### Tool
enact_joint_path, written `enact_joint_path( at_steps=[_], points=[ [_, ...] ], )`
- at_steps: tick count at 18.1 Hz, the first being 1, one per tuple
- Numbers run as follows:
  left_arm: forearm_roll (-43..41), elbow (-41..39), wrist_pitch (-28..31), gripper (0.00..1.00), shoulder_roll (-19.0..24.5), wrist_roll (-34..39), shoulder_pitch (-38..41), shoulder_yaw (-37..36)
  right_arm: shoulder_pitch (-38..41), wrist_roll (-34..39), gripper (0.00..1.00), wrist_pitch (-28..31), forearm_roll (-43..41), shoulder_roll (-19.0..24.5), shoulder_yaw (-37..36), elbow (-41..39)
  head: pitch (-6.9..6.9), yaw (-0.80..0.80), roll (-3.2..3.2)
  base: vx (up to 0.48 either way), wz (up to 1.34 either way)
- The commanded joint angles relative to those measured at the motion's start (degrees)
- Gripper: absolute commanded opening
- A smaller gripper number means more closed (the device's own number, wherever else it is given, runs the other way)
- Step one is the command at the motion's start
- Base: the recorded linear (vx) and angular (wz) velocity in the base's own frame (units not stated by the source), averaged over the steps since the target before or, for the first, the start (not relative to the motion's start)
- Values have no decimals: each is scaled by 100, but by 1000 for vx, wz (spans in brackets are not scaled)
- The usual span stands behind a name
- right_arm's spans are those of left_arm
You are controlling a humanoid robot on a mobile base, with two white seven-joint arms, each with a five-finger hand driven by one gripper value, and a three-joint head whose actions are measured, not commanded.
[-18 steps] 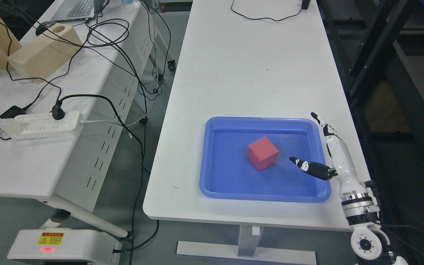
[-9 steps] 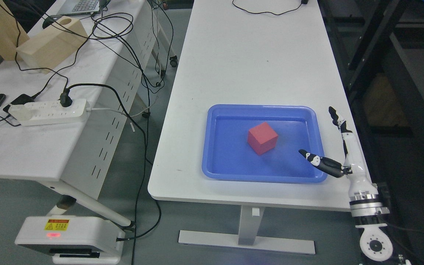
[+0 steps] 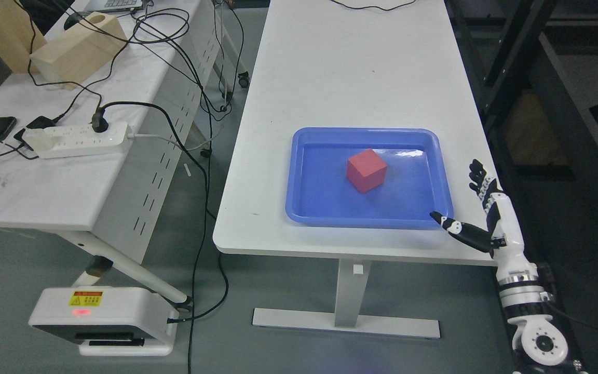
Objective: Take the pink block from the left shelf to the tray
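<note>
A pinkish-red block (image 3: 366, 170) rests on the floor of the blue tray (image 3: 304, 208), near its middle. The tray lies on the white table (image 3: 340, 78), close to the front edge. My right hand (image 3: 473, 208) hovers at the table's front right corner, just outside the tray's right rim. Its fingers are spread and hold nothing, and its thumb (image 3: 457, 230) points toward the tray's near right corner. The left arm does not show.
A second white table (image 3: 44, 192) on the left carries a power strip (image 3: 78, 139), tangled cables, a phone and a wooden box (image 3: 78, 49). A white base unit (image 3: 102, 319) sits on the floor. Dark shelving (image 3: 553, 104) stands on the right.
The camera has pulled back, so the whole scene has shifted up. My right hand has withdrawn from over the tray's right side to outside its rim. The block stays put.
</note>
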Motion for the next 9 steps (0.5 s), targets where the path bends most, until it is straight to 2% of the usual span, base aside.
enact_joint_path(
  at_steps=[1, 9],
  points=[
    [0, -100, -2, 100, 100, 4, -168, 0, -8, 308, 100, 142, -881, -100, -207, 9, 0, 0, 0, -125, -3],
    [0, -100, -2, 100, 100, 4, -168, 0, 27, 537, 100, 265, -872, -100, -189, 27, 0, 0, 0, -52, -56]
  ],
)
